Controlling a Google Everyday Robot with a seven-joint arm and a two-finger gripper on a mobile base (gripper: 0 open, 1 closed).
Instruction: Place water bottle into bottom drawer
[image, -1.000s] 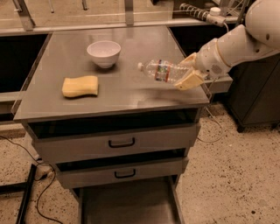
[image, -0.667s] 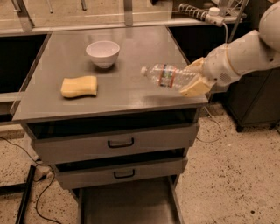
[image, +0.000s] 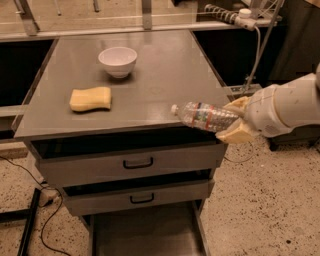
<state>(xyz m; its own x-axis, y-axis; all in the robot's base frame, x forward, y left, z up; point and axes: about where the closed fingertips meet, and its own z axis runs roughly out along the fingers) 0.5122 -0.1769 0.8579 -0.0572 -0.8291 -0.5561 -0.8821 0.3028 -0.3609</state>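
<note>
Item 1. Bottom drawer (image: 145, 234): wide grey metal tray with a dark flat floor, pulled open. It lies well below the gripper and to its left, nearest the camera.

Item 2. Two grey drawer fronts (image: 137, 163) with black handles, shut, stacked between the tray and the gripper's height, to its left.

Item 3. Gripper (image: 232, 120): tan two-finger unit on a white arm (image: 280, 110), closed around the base end of the water bottle (image: 206, 116), one finger above and one below. The small clear crinkled plastic bottle with a white cap and red, green and white label hangs in the air at the front right corner of the grey cabinet top (image: 165, 85).

Item 4. Yellow sponge (image: 90, 98): on the top, well left of the gripper.

Item 5. White bowl (image: 118, 61): left of the gripper and beyond.

Hazard: the grip holds only the base end, so the thin plastic may buckle or slip. On the way down, the cap end may strike the cabinet edge or the drawer fronts.

Orientation: the long axis is near horizontal. The cap points left and sits slightly higher than the base.
</note>
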